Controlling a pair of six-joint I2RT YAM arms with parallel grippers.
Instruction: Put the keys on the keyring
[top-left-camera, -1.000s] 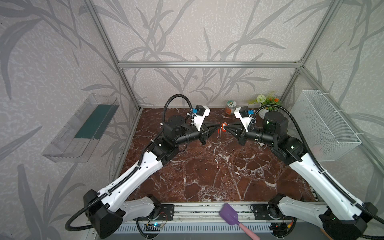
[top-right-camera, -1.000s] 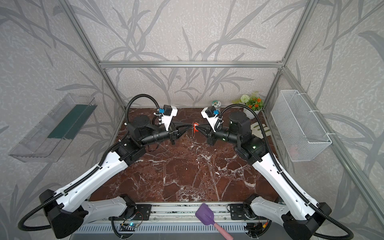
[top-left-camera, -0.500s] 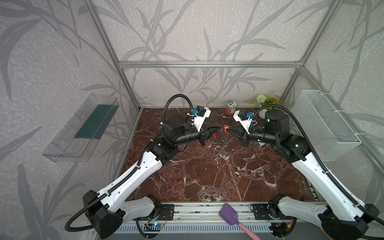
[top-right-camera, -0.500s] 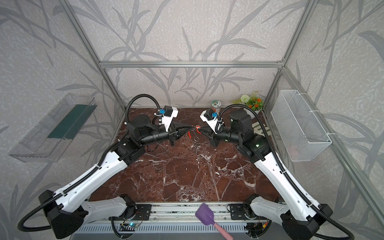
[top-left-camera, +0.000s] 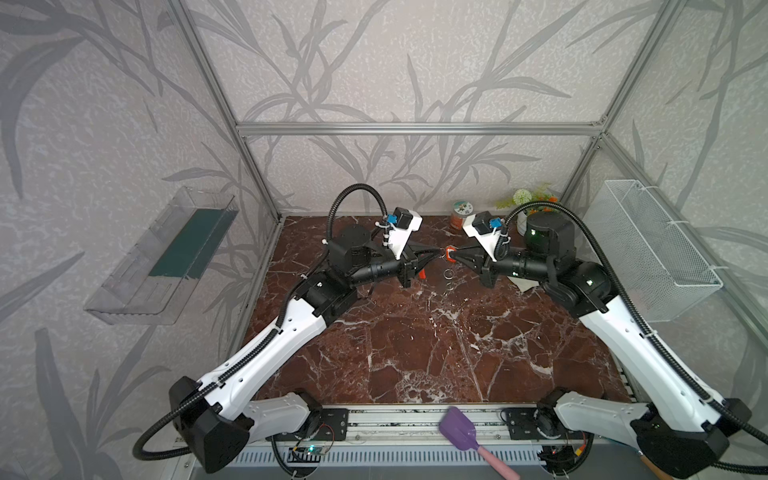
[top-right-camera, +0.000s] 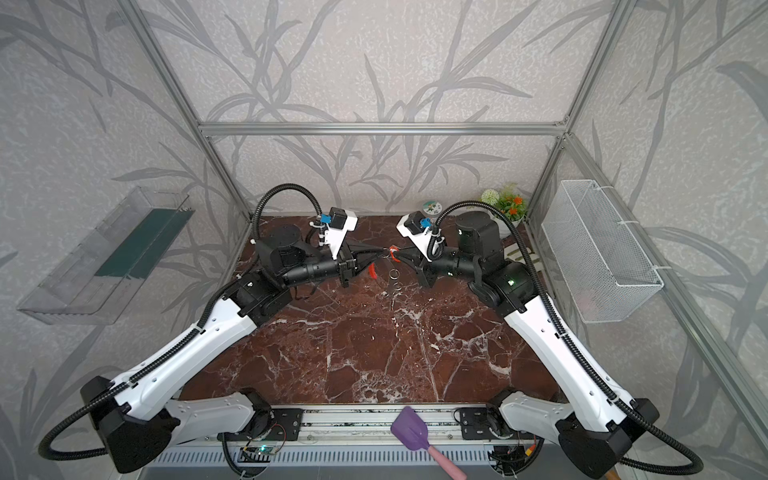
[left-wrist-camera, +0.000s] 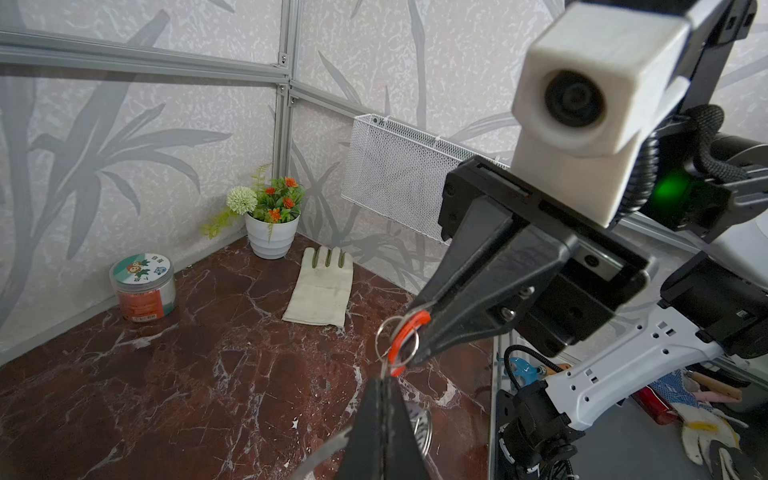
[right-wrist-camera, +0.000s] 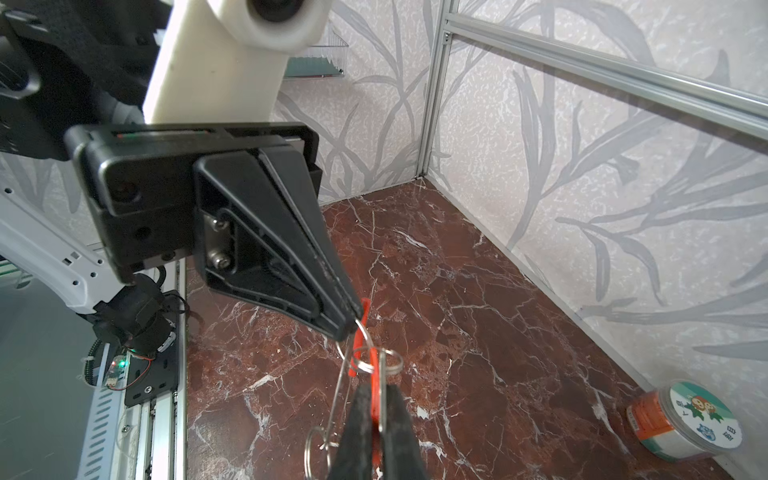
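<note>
Left tool (left-wrist-camera: 384, 380) and right tool (right-wrist-camera: 376, 390) both clenched on keyring (left-wrist-camera: 405, 328), keys (top-right-camera: 372, 271) mostly hidden

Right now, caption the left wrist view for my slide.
Grippers shut, tip to tip: right gripper pinches the keyring at its red section, left gripper its silvery band.

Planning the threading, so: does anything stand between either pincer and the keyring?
Nothing visible does. The left pincer and the right pincer are both shut on the keyring itself, tip to tip above the table. The jar, plant pot and glove sit apart toward the back corner.
</note>
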